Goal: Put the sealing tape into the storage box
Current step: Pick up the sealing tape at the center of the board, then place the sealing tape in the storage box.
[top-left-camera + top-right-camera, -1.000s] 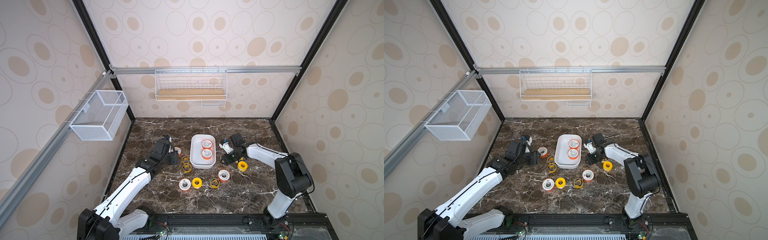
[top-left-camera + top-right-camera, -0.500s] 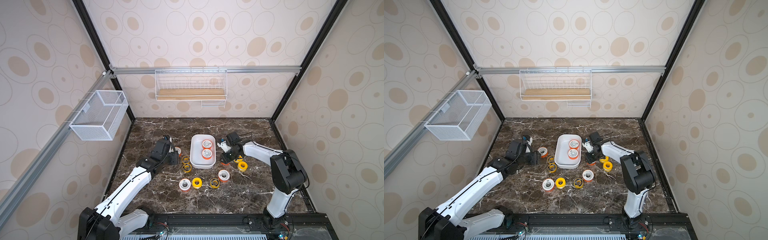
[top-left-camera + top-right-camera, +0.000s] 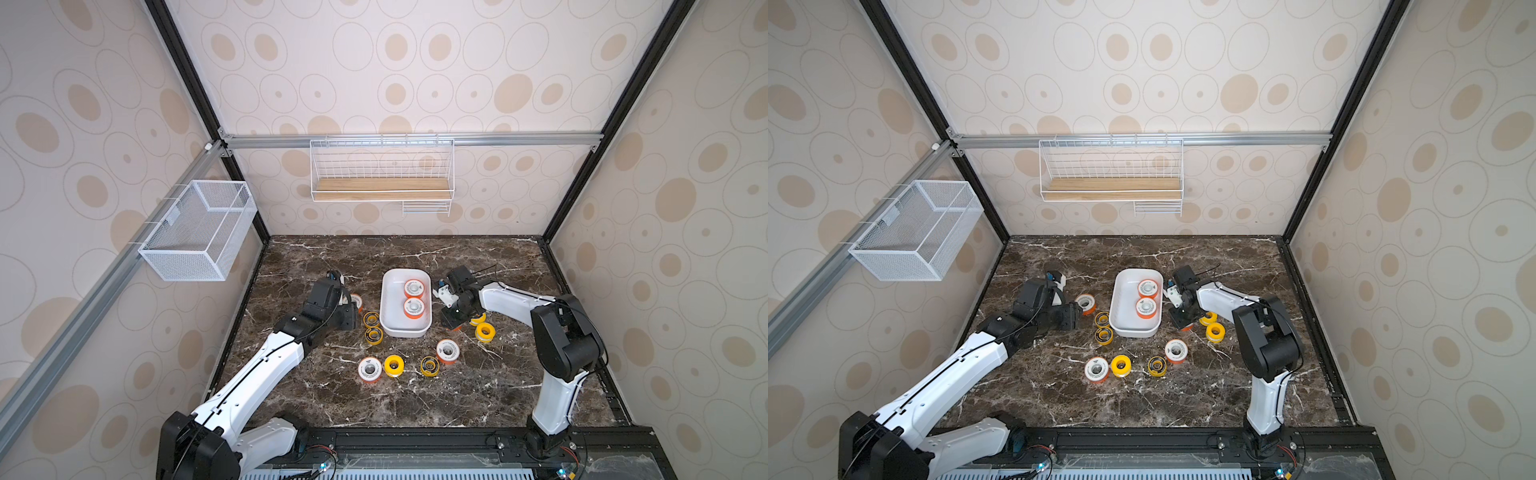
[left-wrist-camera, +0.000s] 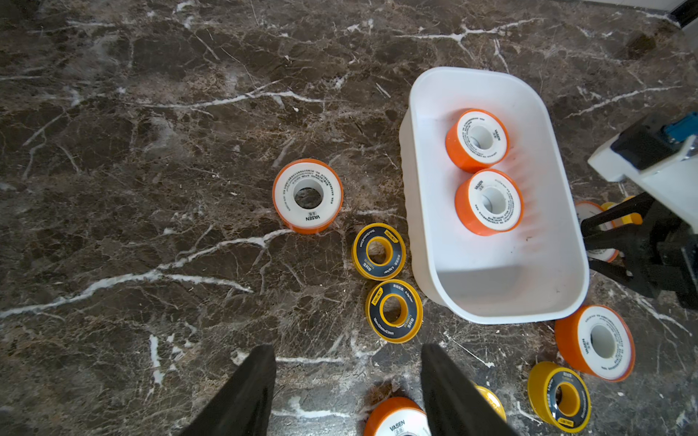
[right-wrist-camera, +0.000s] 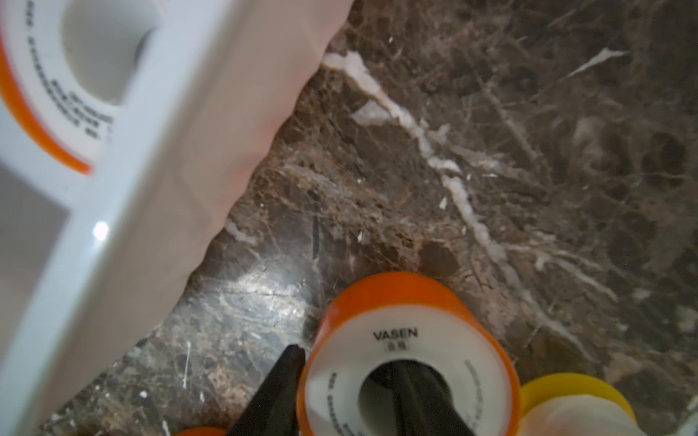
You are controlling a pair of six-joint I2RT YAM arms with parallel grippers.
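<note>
Right gripper [image 5: 351,362] straddles the wall of the orange spool [image 5: 411,298], 1 finger down its upright core, 1 outside; clamped or not, I cannot tell. The storage box [image 5: 226,113] sits just beside; left gripper [image 4: 347,351] hangs open, farther off.

The storage box [image 3: 405,332], a white rounded-rectangular tub, stands open on the tabletop with its long axis running 12 to 6 o'clock. Two orange spools [image 3: 414,288] with white label faces lie flat and touching in its 12 o'clock half.

At the box's 9 o'clock lie a lone orange spool [image 4: 308,195] and a dark-faced yellow pair [image 4: 379,252].

Toward 6 o'clock sits a loose row: a front orange spool [image 3: 369,369], a plain yellow spool [image 3: 393,365], a ringed yellow spool [image 3: 429,366] and a fourth orange spool [image 3: 447,351].

At 3 o'clock a near orange spool [image 5: 408,336] lies flat. One finger of the right gripper [image 5: 351,362] is in its hole. Two yellow spools [image 3: 484,331] lie just beside it.
</note>
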